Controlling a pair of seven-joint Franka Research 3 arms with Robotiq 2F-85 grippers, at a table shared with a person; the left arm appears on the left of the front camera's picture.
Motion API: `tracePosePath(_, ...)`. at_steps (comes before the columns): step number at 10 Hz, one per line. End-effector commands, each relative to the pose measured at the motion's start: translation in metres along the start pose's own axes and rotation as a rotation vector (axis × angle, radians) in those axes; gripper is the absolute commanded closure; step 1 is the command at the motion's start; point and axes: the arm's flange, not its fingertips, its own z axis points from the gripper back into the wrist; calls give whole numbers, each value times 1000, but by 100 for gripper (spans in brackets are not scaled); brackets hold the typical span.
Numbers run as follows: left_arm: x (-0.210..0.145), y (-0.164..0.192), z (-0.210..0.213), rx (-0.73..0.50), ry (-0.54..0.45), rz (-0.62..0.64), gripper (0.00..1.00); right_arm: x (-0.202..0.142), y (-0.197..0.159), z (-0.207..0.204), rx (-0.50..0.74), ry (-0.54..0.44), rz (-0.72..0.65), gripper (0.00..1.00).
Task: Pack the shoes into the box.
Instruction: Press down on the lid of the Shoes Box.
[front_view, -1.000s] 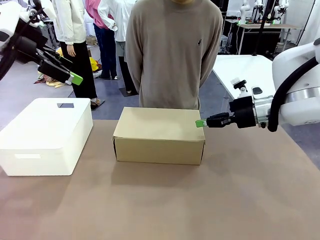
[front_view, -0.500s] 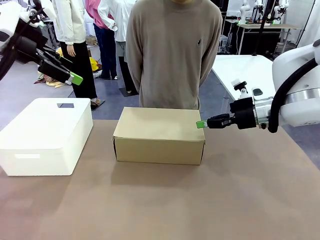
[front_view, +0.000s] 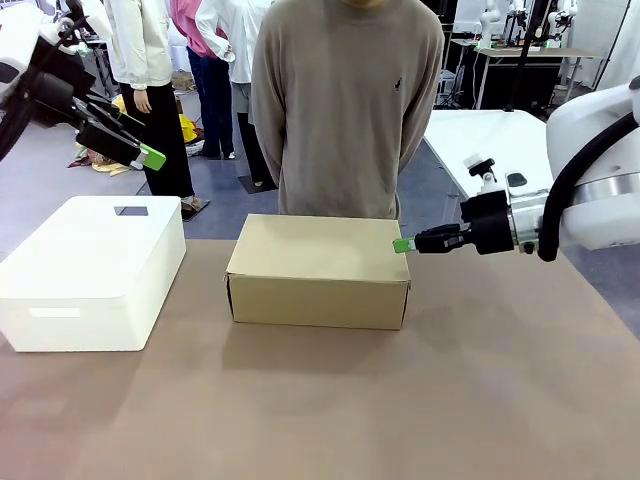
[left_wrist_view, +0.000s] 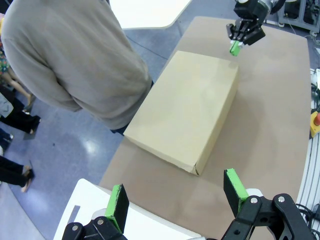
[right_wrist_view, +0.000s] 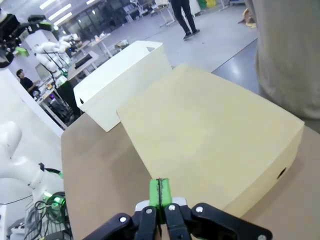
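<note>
Front view, I see box (front_view: 318, 272) closed on tabletop (front_view: 400, 400), right gripper (front_view: 403, 245) clenched empty at its corner, left gripper (left_wrist_view: 175, 197) released, raised above bin (front_view: 90, 270).

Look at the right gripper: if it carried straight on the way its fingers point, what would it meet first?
The right gripper, shut, points left at the top right edge of the closed box. It would probably meet that lid edge first, though it may skim just above; depth is unclear.
</note>
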Motion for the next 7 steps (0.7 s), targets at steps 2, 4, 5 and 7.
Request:
tracePosePath(2, -1, 2, 0, -15, -12, -8, 0, 48, 46, 23, -38, 148, 60, 100)
tracePosePath(4, -1, 2, 0, -15, -12, -8, 0, 70, 68, 30, -82, 269, 110, 72)
tracePosePath(5, -1, 2, 0, -15, -12, -8, 0, 80, 80, 32, -95, 321, 124, 52)
tracePosePath(7, -1, 2, 0, -15, -12, -8, 0, 98, 95, 37, -120, 387, 133, 12)
